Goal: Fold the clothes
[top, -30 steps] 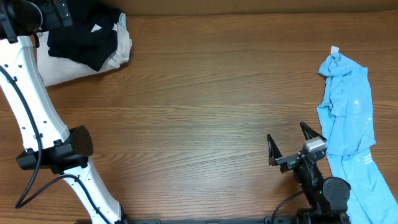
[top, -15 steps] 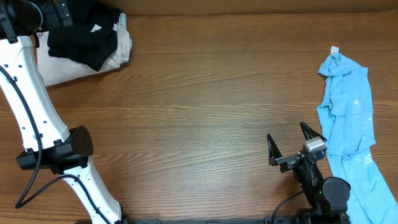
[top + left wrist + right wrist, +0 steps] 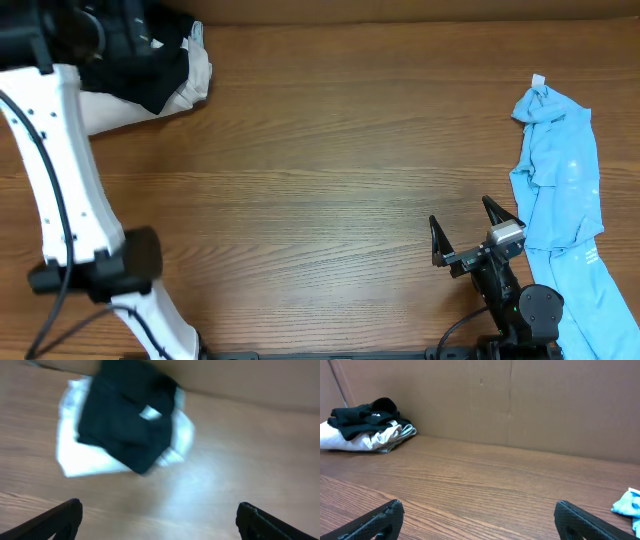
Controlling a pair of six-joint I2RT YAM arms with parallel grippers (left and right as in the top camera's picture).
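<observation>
A black garment (image 3: 150, 75) with a small white label lies crumpled on a cream garment (image 3: 195, 78) at the table's far left corner. They also show in the left wrist view, black (image 3: 127, 425) on cream (image 3: 80, 460), blurred. My left gripper (image 3: 157, 522) is open and empty, above the table just in front of this pile; the overhead view shows it as a dark blur (image 3: 110, 25) over the pile. A light blue garment (image 3: 555, 170) lies stretched along the right edge. My right gripper (image 3: 462, 225) is open and empty, just left of it, near the front.
A brown cardboard wall (image 3: 520, 405) runs along the table's far side. The white left arm (image 3: 60, 170) stretches along the left side. The right wrist view shows the pile (image 3: 362, 422) far left and a light blue corner (image 3: 625, 505) at right.
My left arm has swung a little to the right over the pile at the far left, and is blurred by motion. The right arm and the garments have not moved.
</observation>
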